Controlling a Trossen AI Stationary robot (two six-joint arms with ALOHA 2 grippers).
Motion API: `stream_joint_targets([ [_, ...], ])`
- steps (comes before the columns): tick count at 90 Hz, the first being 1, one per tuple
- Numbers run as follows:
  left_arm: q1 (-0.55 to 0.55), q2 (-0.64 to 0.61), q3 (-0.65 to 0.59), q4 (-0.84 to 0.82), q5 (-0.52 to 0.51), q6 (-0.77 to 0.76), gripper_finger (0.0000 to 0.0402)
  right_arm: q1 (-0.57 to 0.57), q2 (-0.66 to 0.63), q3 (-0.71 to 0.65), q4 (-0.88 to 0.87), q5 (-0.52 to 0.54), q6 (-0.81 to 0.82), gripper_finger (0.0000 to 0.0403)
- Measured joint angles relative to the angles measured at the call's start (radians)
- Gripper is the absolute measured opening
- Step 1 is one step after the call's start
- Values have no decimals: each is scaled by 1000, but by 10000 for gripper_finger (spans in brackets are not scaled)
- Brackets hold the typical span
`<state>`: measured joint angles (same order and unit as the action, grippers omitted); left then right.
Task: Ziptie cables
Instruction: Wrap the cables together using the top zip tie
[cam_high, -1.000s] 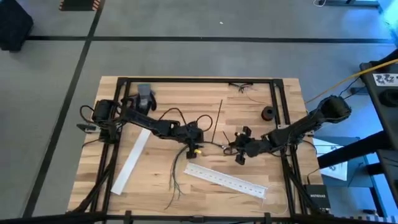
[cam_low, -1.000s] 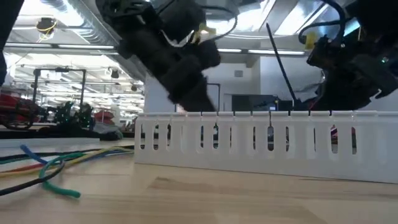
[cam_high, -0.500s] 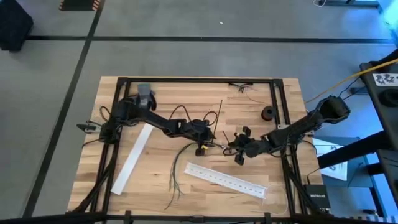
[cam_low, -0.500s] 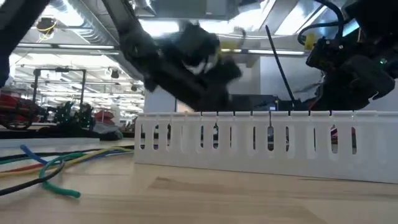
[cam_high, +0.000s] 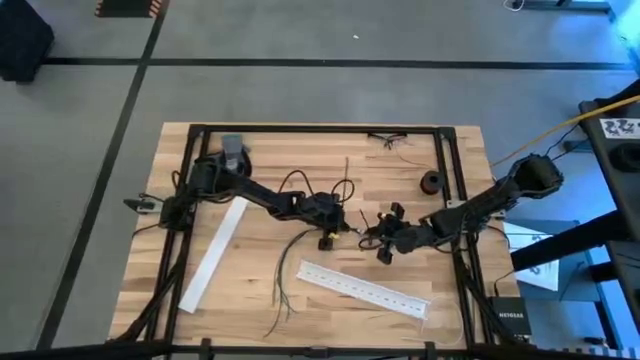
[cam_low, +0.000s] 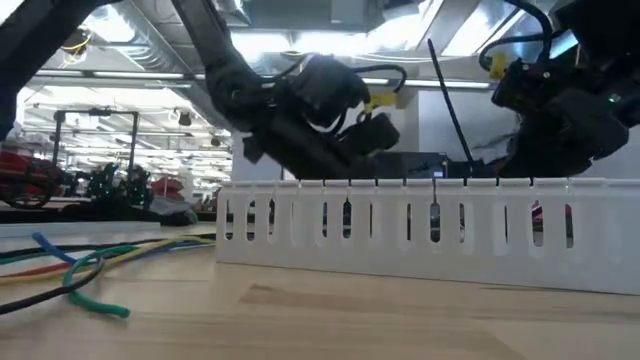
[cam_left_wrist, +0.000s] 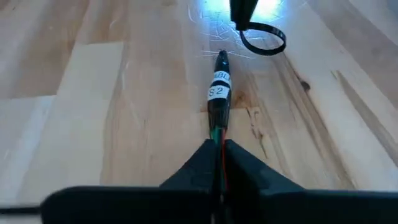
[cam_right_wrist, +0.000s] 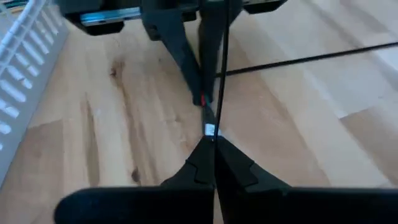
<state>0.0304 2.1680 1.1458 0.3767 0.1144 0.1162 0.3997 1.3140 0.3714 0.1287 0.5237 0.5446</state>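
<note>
Dark left gripper (cam_high: 334, 232) shifted rightward toward right gripper (cam_high: 377, 237), left jaws clamped on cable, right jaws on zip tie

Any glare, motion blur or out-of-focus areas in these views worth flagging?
Left wrist view: a bright glare patch washes out the table near the zip-tie loop, and the near fingers are soft. Right wrist view: the left gripper facing the camera is blurred. Low view: the white perforated strip is fairly crisp, the ceiling lights blown out.
</note>
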Motion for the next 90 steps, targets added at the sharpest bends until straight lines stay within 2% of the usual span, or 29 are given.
stream_joint_targets([
  [14, -20, -85, -7, -127, -10, 1, 6, 0, -70, 0, -19, 9, -30, 0],
  [25, -35, -144, -8, -164, -33, 16, 4, 0, -132, 0, -26, -17, -54, 0],
  [54, -59, -171, -6, -121, -38, 6, 3, 0, -143, 0, -6, -33, -84, 0],
  [90, -65, -185, -5, -37, -36, -11, 2, 0, -132, 0, 173, -26, -189, 0],
])
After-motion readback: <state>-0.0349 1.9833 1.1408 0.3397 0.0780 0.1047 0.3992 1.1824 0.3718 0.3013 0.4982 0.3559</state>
